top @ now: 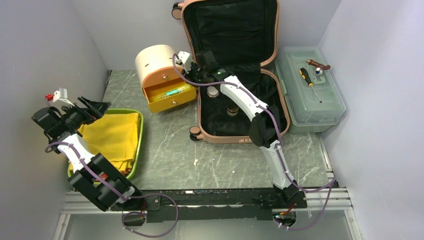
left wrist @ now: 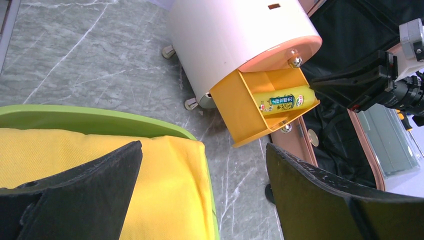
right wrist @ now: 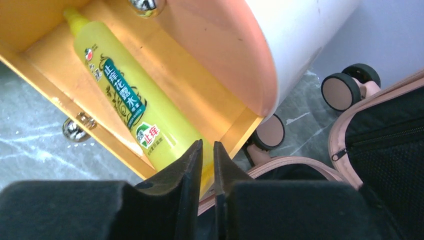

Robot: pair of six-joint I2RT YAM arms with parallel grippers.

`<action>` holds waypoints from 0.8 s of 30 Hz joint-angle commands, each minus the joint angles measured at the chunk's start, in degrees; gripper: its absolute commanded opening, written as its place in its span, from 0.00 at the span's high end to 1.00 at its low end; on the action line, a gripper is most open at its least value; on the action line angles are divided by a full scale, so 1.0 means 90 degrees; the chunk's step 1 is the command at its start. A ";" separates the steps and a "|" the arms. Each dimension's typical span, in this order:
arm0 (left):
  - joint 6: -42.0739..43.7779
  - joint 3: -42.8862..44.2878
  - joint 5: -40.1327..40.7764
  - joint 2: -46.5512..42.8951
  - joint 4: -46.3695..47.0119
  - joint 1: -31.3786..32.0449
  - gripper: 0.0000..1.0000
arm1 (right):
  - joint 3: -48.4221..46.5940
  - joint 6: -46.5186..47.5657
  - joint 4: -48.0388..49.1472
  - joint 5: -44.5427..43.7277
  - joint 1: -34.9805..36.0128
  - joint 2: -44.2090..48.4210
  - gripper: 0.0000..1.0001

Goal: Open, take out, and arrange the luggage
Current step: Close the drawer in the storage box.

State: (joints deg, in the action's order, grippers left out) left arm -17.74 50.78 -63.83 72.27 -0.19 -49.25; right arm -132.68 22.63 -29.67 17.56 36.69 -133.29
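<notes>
Right wrist: right gripper (right wrist: 207, 146) jaws nearly pressed together, empty, at drawer (right wrist: 165, 80) corner; luggage (right wrist: 350, 117) just right; left gripper (left wrist: 204, 149) spread, well apart

White links, black joints on left arm (top: 75, 152) and right arm (top: 240, 97); purple cables (top: 176, 212); matte black wedge-shaped pincer fingers (left wrist: 325, 200)
</notes>
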 commanded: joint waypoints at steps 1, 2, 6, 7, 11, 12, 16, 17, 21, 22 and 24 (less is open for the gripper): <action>-0.0062 -0.0046 -0.0215 -0.0039 0.0266 -0.0045 0.01 | -0.0150 0.0604 -0.0444 0.0707 0.0013 0.0501 0.78; -0.0070 -0.0047 -0.0219 -0.0033 0.0281 -0.0045 0.01 | -0.0048 0.1028 -0.0535 0.0509 0.0065 0.0585 0.74; -0.0071 -0.0056 -0.0229 -0.0012 0.0305 -0.0045 0.01 | 0.0532 0.2519 -0.0532 -0.0457 0.0283 0.0843 0.55; -0.0070 -0.0065 -0.0236 -0.0020 0.0320 -0.0045 0.01 | 0.0621 0.2782 -0.0473 -0.0667 0.0333 0.0861 0.52; -0.0057 -0.0064 -0.0213 -0.0037 0.0293 -0.0045 0.01 | 0.0532 0.3451 -0.0505 -0.1017 0.0455 0.0677 0.45; -0.0047 -0.0058 -0.0218 -0.0041 0.0278 -0.0045 0.01 | 0.0419 0.3596 -0.0573 -0.1062 0.0484 0.0577 0.45; -0.0031 -0.0057 -0.0208 -0.0061 0.0272 -0.0055 0.01 | -0.0098 0.4136 -0.0826 -0.1176 0.0556 0.0200 0.45; -0.0026 -0.0057 -0.0205 -0.0056 0.0266 -0.0055 0.01 | -0.0265 0.4296 -0.0930 -0.1196 0.0561 0.0105 0.45; -0.0007 -0.0052 -0.0217 -0.0051 0.0245 -0.0055 0.01 | -0.0529 0.4971 -0.1300 -0.1241 0.0572 -0.0182 0.43; -0.0010 -0.0056 -0.0221 -0.0051 0.0254 -0.0055 0.01 | -0.0567 0.5119 -0.1415 -0.1234 0.0565 -0.0236 0.42; 0.0007 -0.0057 -0.0220 -0.0043 0.0254 -0.0055 0.01 | -0.0667 0.5362 -0.1681 -0.1101 0.0544 -0.0320 0.41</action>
State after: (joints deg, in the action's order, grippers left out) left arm -17.76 50.35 -64.25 72.27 0.23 -49.32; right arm -135.79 62.94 -38.61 7.99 42.19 -133.73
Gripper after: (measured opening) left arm 0.992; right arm 0.576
